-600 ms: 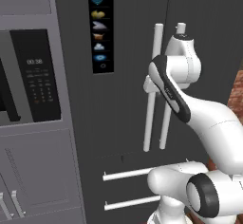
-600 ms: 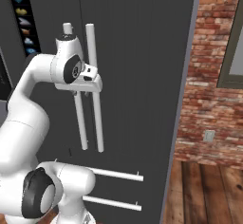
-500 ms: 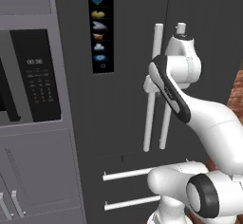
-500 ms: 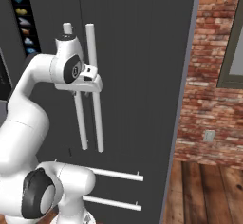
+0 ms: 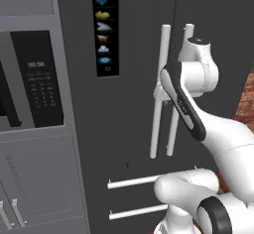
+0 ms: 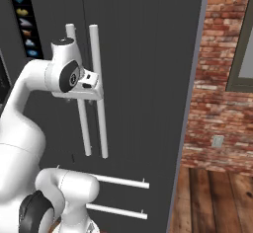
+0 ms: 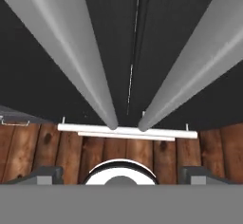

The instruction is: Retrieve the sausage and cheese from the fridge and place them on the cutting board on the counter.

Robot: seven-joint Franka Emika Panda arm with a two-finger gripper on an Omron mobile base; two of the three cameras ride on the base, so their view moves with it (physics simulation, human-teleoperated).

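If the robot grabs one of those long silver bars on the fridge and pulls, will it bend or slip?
The bar handle looks like a stiff, thick rod fixed to the fridge, so it probably won't bend. Its smooth, round surface could let the fingers slide along it. The tall door likely swings heavily.

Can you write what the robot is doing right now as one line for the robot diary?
phase: backing away from fridge doors | gripper: open, at the two silver door handles, holding nothing | doors: shut | sausage, cheese: not out yet

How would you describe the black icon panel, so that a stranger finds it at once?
Start at the tall dark-grey fridge. On its left door, left of the two long silver bar handles, hangs a narrow black icon panel. Unlike the oven's black panel, it shows a column of small coloured pictures.
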